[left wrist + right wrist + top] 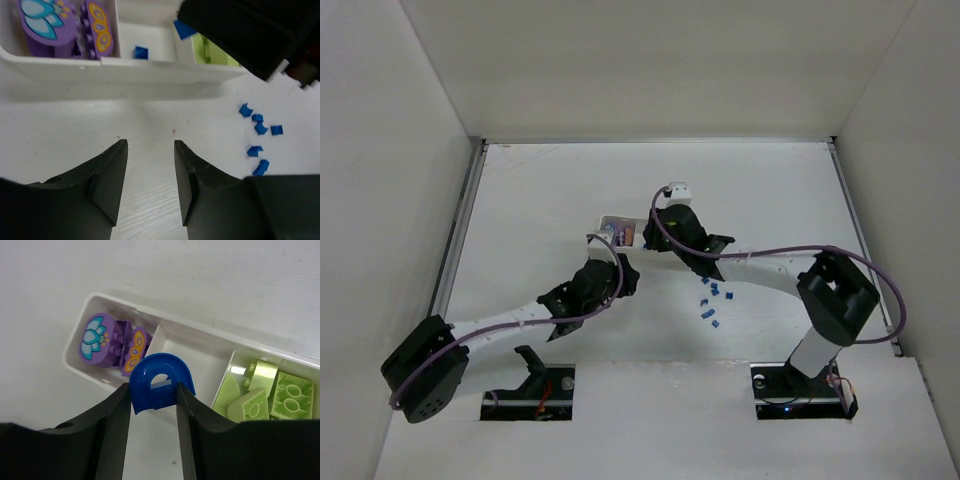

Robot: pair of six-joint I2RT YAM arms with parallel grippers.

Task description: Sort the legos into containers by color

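1. Right wrist view: the right gripper (152,388) is opening to let go of a blue brick (161,381). It is an arched piece, held across the outer sides of its legs, so the jaws stand only as wide as the brick.
2. Below and beyond those fingertips lies the tray (74,347). Purple bricks (107,342) fill the section off the left finger and green bricks (265,395) the section off the right finger. The middle section (195,352) is just ahead of the tips.
3. The brick hangs over the tray's near wall, close to the divider beside the purple bricks. This looks like a drop into the middle section. A small blue (141,52) lying there in the left wrist view suggests that is the blue bin.
4. The left gripper (150,150) has its fingers partly apart with nothing between them, only table (75,120) showing in the gap. The tray wall is a little ahead of its tips. It is probably waiting there to leave the tray to the right arm.
5. Loose blues (257,135) lie on the table off the left gripper's right finger, outside the tray and not yet sorted.
6. A clean release likely needs the right tips further over the middle section. Otherwise the brick could clip the wall or fall among the purple bricks.
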